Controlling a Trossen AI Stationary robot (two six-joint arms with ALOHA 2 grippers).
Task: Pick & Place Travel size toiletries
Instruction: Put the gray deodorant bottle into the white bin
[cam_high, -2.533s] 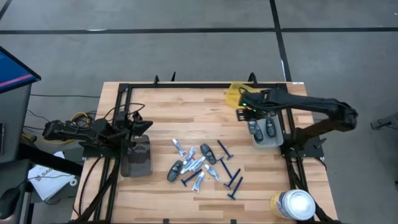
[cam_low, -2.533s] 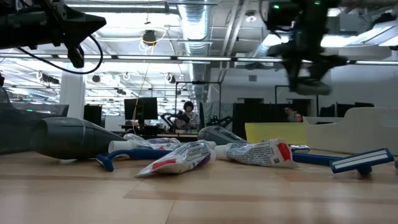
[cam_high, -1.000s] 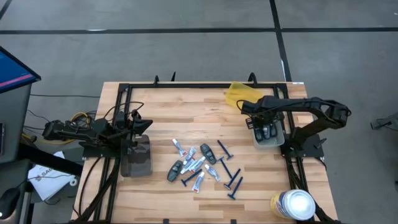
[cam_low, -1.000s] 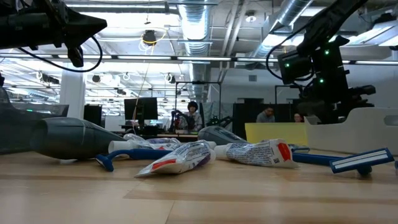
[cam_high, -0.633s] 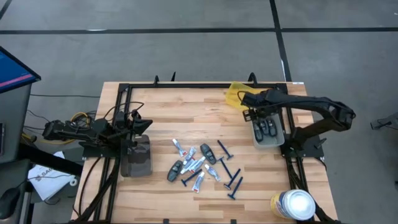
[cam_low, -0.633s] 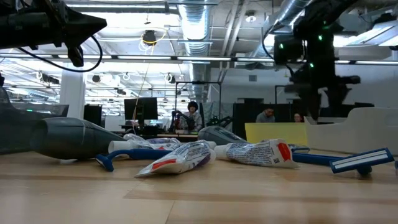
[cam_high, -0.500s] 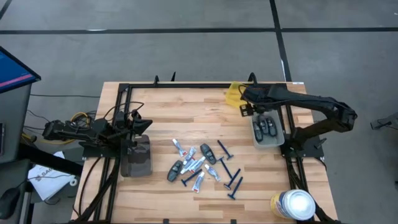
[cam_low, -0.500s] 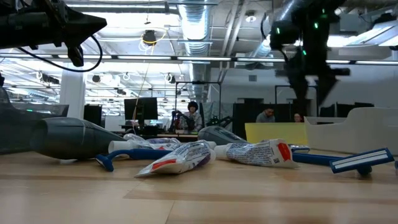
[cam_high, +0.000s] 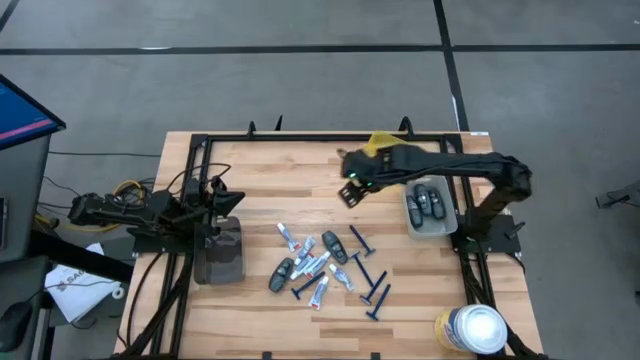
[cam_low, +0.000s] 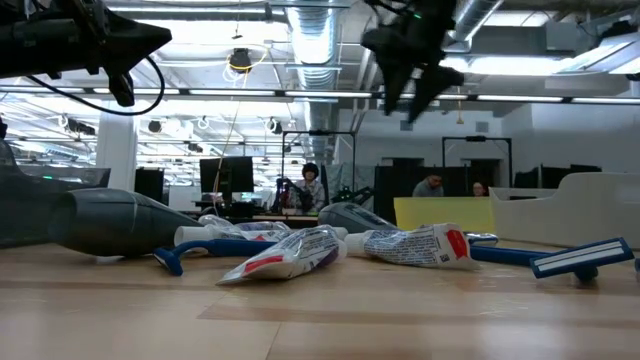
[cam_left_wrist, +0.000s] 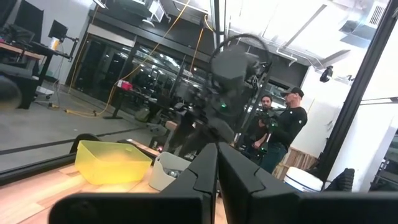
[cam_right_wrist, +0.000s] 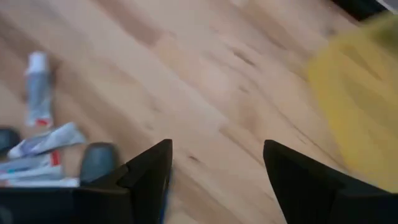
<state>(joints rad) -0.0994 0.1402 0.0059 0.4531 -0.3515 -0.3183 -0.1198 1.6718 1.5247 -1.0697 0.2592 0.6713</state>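
Mid-tabletop, slightly toward the front edge, the travel size toiletries (cam_high: 325, 264) lie in a loose heap: white tubes, dark grey pods (cam_high: 334, 245), blue razors (cam_high: 372, 290) fanned toward the right. Three more pods already sit in the grey tray (cam_high: 431, 210) at the right side, so sorting appears partly done.

Right hand (cam_high: 350, 190) hangs in the air between tray and heap, fingers spread and carrying nothing; its wrist view looks down on bare wood with a tube (cam_right_wrist: 37, 87) and a pod (cam_right_wrist: 98, 158) at the edge. Judged: it is placed for a fresh pick from the heap.

Left hand (cam_left_wrist: 217, 180) is parked at the left side of the tabletop, fingers pressed together, empty (waiting, apparently).

Around: a yellow bin (cam_high: 378, 150) beyond the right arm, a dark grey see-through bin by the left arm, a white-lidded canister (cam_high: 472, 328) at the front right corner. Nothing stands between right hand and heap; the crowding of items looks the main nuisance for a clean single grasp.
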